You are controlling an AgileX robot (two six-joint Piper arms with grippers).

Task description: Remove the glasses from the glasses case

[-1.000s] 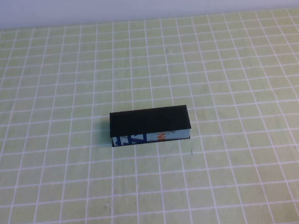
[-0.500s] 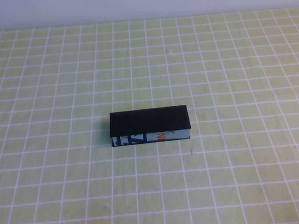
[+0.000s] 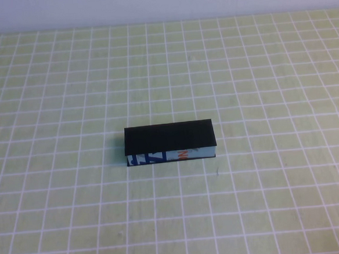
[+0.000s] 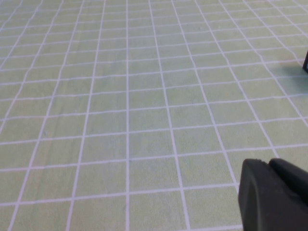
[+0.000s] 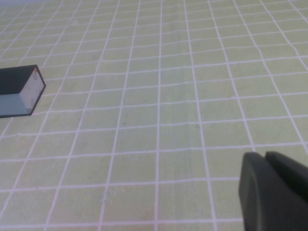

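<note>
Item: glasses case (image 3: 170, 142), long black box, lid shut flat, pale blue front face turned toward the robot. It lies near the middle of the green grid-patterned table cover (image 3: 270, 67).

Change over the last second: none. The case lies where it did a second ago, lid down as before, and no arm has come into the high view. Judgement: the task stands at its very start; the lid must be lifted before anything can come out.

Glasses: not visible; presumably inside the closed case.

Left gripper (image 4: 276, 192): low over bare cover, well apart from the case; only a dark sliver at the edge of its wrist view may be the case. Its fingers are closed.

Right gripper (image 5: 276, 187): closed, holding nothing, hovering low; the case's end (image 5: 21, 91) shows well apart from it.

Lettering: dark blue and orange-red marks on the front face, too small to read. No brand legible.
</note>
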